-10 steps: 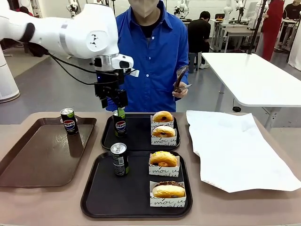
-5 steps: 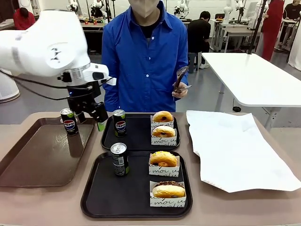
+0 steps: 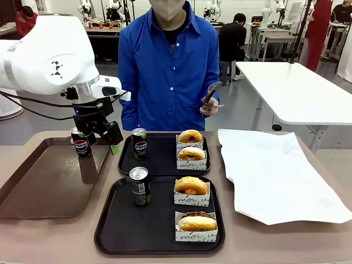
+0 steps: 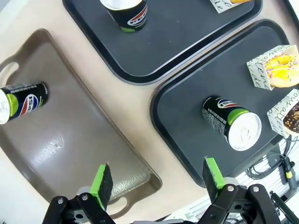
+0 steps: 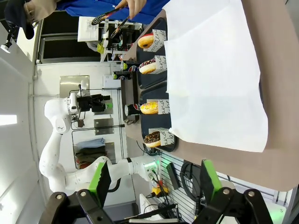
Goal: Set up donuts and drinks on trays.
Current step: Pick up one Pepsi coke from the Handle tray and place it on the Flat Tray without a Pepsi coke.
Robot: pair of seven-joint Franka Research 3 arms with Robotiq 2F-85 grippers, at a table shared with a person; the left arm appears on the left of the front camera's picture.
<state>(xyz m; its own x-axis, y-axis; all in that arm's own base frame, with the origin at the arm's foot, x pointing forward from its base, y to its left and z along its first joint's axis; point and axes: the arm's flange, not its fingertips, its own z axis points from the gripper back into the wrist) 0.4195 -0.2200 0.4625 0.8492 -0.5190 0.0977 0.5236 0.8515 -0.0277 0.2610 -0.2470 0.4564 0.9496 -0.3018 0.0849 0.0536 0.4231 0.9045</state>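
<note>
Left gripper shifted leftward, wide, empty; hovers over brown tray edge.

Three drinks, four donuts, two black trays, one brown tray.

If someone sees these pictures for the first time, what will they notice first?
Probably the big white left arm, its open gripper hanging empty above the brown tray beside a lone can. Next, two black trays in the middle, each holding one can and two sleeved donuts. Behind stands a person in blue holding tongs.
</note>
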